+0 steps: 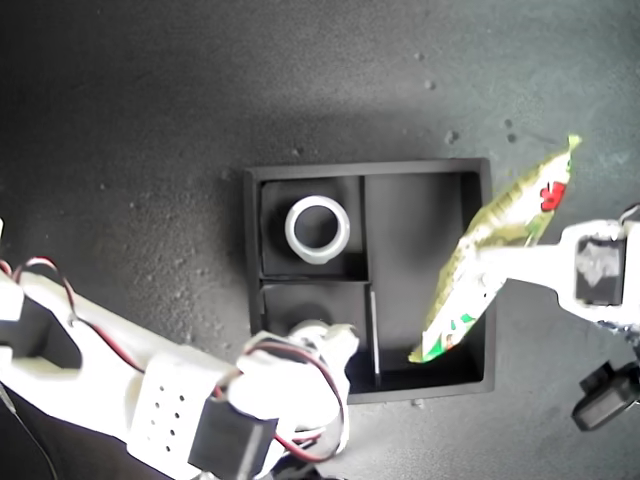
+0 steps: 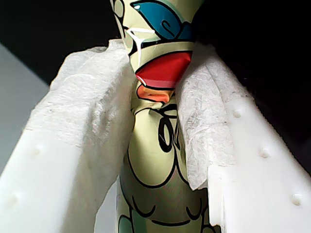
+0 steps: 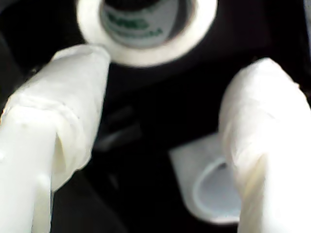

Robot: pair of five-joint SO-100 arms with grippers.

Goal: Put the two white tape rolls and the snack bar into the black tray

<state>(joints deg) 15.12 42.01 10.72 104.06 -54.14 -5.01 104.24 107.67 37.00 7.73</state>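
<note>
My first gripper (image 1: 490,262) clamps the snack bar (image 1: 497,222), tilted with its lower end in the black tray's (image 1: 486,290) long compartment. My second gripper (image 3: 165,116) hangs open over the greenish-cored tape roll (image 3: 146,29), seemingly in a small compartment. The plain tape roll (image 1: 317,228) fills the other. Dark speckled tabletop (image 1: 150,110) surrounds everything.

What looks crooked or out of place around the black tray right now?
The snack bar is askew: pinched by my first tool, it slants across the tray's long compartment, one end poking out past the rim instead of lying flat. Both tape rolls sit in the small compartments.
</note>
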